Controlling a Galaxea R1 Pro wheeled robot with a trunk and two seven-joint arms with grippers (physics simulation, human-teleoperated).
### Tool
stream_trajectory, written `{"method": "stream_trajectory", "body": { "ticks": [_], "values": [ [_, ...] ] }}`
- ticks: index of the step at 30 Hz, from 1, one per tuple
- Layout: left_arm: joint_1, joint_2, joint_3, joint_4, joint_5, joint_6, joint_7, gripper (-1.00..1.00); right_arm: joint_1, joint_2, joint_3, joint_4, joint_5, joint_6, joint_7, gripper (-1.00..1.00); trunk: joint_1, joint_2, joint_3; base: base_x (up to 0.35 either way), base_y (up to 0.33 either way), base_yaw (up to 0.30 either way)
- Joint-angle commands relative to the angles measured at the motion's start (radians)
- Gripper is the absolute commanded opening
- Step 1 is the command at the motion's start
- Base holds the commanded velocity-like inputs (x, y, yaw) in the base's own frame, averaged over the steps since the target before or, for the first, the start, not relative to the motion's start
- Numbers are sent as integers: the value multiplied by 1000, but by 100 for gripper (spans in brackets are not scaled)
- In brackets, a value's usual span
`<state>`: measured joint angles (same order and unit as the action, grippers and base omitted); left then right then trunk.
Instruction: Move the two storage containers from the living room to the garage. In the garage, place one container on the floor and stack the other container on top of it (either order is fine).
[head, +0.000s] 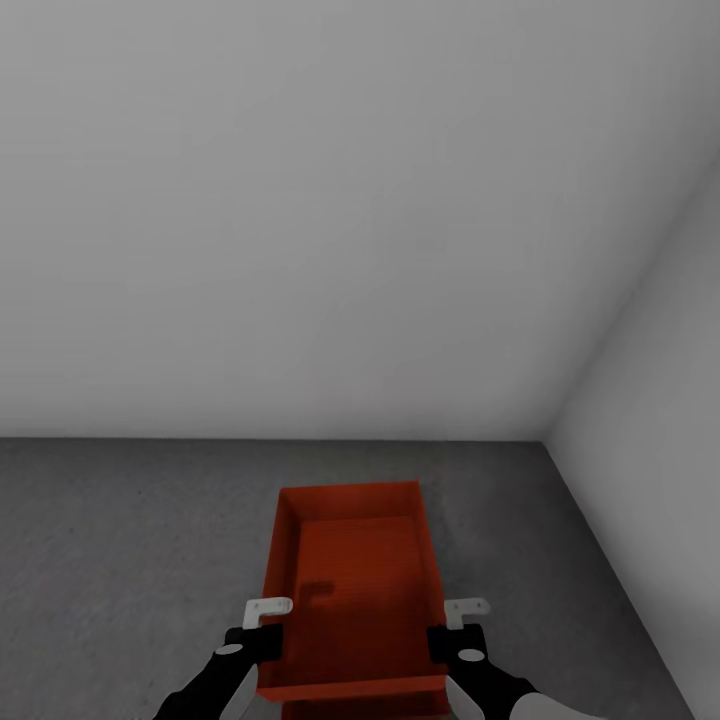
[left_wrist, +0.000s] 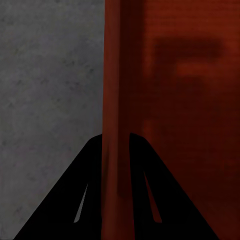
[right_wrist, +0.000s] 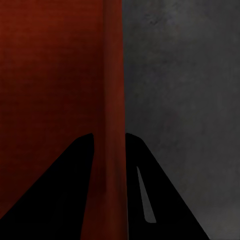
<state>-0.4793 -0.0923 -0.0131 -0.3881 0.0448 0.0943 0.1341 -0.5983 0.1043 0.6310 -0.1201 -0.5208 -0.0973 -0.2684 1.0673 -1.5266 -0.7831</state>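
Storage container (head: 352, 590) at 6 o'clock, over the grey concrete floor (head: 120, 540). Left claw (left_wrist: 116, 150) pinching its left wall, right claw (right_wrist: 109, 147) pinching right wall. Second container's rim (head: 360, 705) directly below.

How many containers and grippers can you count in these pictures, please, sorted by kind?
storage container: 1 (a red strip below it may be another; cannot tell)
grippers: 2, left gripper and right gripper, each clamped on a side wall
Total: 3

Dim, even light; soft gripper shadow inside container (head: 355, 580); wrist views murky, slightly blurred.
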Motion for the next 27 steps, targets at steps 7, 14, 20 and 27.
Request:
{"method": "stream_trajectory", "body": {
  "ticks": [7,14,20,27],
  "values": [
    [-1,9,-9,-6,4,5,6,-100,0,-9,24,7,-25,1,-5,-100,0,0,-9,0,0,0],
    [-1,9,-9,-7,3,5,6,-100,0,-9,24,7,-25,2,-5,-100,0,0,-15,0,0,0],
    [-1,9,-9,-6,3,4,6,-100,0,-9,24,7,-25,2,-5,-100,0,0,-15,-17,0,0],
    [0,9,-9,-6,3,4,6,-100,0,-9,24,8,-24,2,-5,-100,0,0,-15,-135,0,0]
  ]
}}
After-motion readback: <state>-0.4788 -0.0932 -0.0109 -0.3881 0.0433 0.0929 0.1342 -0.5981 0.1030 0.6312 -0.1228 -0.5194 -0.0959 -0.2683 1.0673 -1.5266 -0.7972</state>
